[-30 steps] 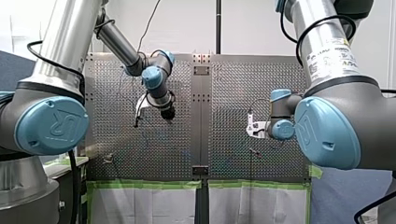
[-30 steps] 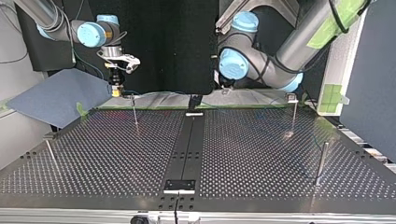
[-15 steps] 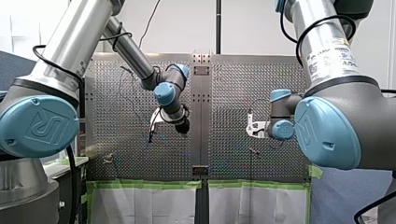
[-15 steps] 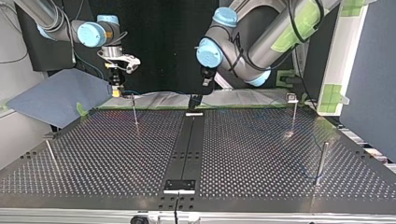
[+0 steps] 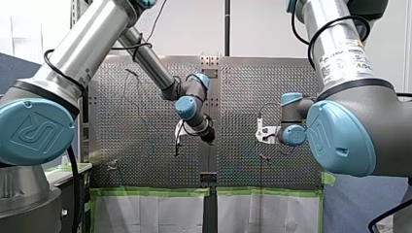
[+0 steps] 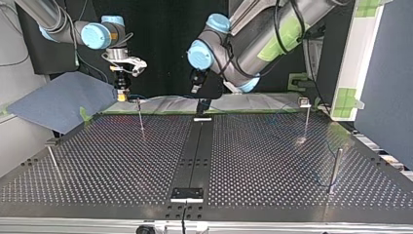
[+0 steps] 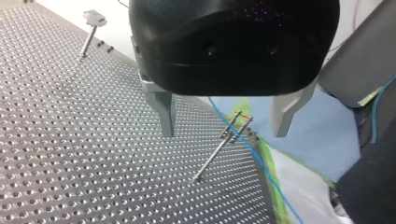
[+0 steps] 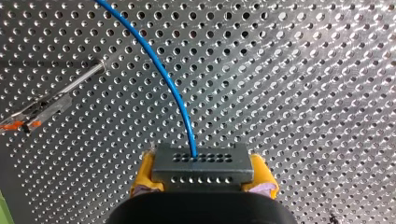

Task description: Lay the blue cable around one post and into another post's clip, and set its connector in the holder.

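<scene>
Right gripper (image 8: 201, 179) clamps connector (image 8: 201, 163) near post (image 8: 51, 105), anchoring cable (image 8: 164, 77) end; cable arcs past post. Left gripper (image 7: 223, 134) spread, empty, aimed at post, likely to catch cable.

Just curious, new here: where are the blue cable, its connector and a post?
blue cable (image 8: 175, 93): right wrist view, mid-curve.
connector (image 8: 203, 170): right wrist view, perforated face.
post (image 7: 215, 150): left wrist view, mid-shaft.

Green tape (image 5: 145, 191) borders the perforated table (image 6: 122, 161) beside a blue sheet (image 6: 58, 100).
</scene>
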Controlling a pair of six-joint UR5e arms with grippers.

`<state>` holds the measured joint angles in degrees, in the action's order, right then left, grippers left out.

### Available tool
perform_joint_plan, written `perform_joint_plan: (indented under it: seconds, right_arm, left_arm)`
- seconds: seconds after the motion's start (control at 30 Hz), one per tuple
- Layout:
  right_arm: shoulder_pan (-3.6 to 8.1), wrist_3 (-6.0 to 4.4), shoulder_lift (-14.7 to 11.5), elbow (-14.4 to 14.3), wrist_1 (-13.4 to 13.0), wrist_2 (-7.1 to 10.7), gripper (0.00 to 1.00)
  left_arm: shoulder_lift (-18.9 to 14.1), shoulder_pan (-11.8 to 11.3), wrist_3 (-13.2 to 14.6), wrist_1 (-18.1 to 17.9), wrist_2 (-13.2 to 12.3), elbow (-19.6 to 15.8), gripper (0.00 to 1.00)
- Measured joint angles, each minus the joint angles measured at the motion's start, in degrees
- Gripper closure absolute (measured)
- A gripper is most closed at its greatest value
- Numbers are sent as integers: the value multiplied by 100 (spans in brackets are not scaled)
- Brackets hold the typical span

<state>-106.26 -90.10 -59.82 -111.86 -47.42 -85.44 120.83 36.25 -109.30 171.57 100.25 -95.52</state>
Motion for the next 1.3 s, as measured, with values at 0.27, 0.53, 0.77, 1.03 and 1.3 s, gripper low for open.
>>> perform_joint_plan:
  seconds: [0.27,0.53,0.77,1.03,1.3]
  right_arm:
    - [1,3,1,1,-8,1,100]
    - [-1,8,0,1,-11,1,100]
    - [-2,9,0,1,-9,1,100]
    - [-1,9,1,-1,-13,0,100]
    - [19,23,0,0,-14,0,100]
  left_arm:
    - [419,-101,-93,-420,107,153,0]
    - [805,-117,-63,-807,142,158,0]
    - [1151,-66,-91,-1152,134,162,0]
    - [1541,-31,-163,-1543,71,410,0]
    - [1932,36,-301,-1934,74,702,0]
